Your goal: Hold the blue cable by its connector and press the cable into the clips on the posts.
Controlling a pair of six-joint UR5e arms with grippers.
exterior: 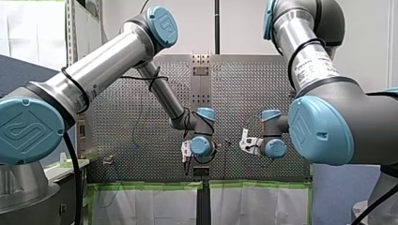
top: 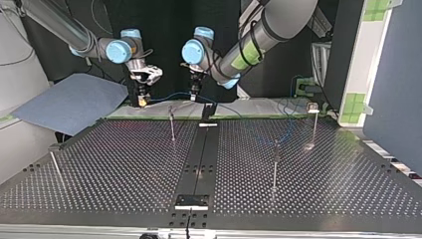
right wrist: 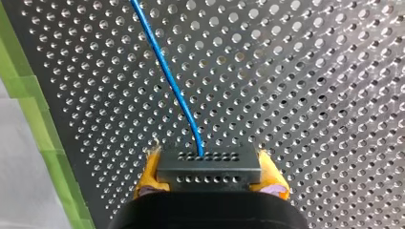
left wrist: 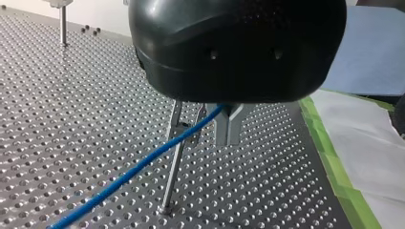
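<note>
Over the table's (right wrist: pixel 310 71) taped edge, our right gripper (right wrist: pixel 210 170) clamps its yellow pads (right wrist: pixel 149 172) on the black connector (right wrist: pixel 209 177), while our left gripper (left wrist: pixel 217 125) pinches the cable (left wrist: pixel 143 164), which is thin and, we judge, limp, beside a post (left wrist: pixel 173 176), so the rigid connector looks like the sound hold.

The cable (right wrist: pixel 165 71) is blue, the connector (right wrist: pixel 208 171) black, the pads (right wrist: pixel 149 174) yellow, the tape (right wrist: pixel 36 119) green.

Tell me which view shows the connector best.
The right wrist view: the black connector sits between the yellow pads of my right hand, blue cable leaving it. Front and top views show it too small to tell; the left wrist view shows only cable.
</note>
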